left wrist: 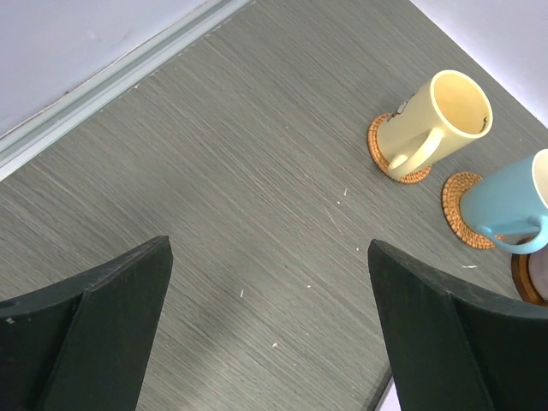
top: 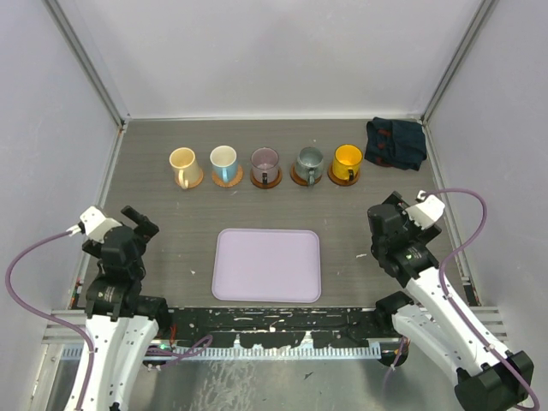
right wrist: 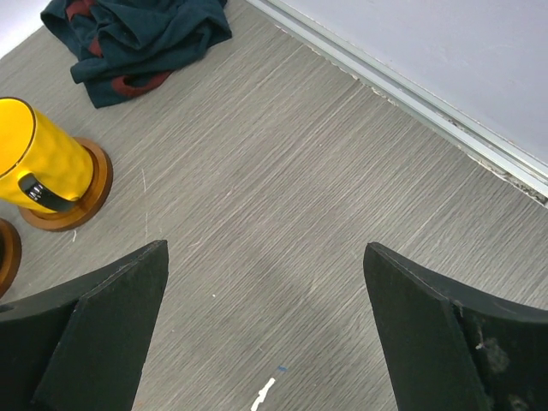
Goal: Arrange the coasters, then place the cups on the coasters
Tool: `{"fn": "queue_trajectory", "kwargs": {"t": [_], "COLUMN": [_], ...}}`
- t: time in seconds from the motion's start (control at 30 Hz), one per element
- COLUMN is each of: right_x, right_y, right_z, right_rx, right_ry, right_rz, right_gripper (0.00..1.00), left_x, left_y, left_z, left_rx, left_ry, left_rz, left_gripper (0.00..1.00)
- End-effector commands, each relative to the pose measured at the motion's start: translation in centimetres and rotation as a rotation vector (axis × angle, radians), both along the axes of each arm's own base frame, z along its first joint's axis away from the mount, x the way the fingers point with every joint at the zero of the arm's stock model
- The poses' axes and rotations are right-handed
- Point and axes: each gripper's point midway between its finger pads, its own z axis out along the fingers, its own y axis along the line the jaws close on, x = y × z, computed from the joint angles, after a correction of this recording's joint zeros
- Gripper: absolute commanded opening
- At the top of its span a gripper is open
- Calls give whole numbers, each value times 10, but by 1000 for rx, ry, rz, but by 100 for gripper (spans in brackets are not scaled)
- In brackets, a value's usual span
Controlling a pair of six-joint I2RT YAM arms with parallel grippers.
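We found five cups [top: 265, 160] on coasters [top: 228, 181] across the upper frame, with left gripper [left wrist: 267, 248] and right gripper [right wrist: 265, 248] jaws spread, empty.

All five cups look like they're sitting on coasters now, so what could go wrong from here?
1. The purple cup stands tight between the blue-handled cup and the grey-green cup. Reaching back in with the wide-open left pincer or right pincer might knock a neighbour over.
2. The dark cloth lies close to the yellow cup. If the right pincer snags it, the cloth could drag or tip that cup.
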Motion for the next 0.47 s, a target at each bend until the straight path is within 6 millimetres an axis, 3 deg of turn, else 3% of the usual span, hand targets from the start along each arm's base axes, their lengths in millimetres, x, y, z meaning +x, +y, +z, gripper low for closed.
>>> {"fn": "queue_trajectory", "kwargs": {"t": [0.0, 0.43], "right_x": [2, 2], "right_y": [-6, -7], "right_z": [15, 14], "right_rx": [3, -12], "right_ry": [-61, -44], "right_rz": [-56, -52], "right_gripper": [100, 100], "left_x": [-1, 2], "left_y": [6, 5], "left_z": [4, 1], "left_rx": [1, -19], "left_ry": [-22, -7], "left_rz": [39, 51], "left_gripper": [98, 98]}}
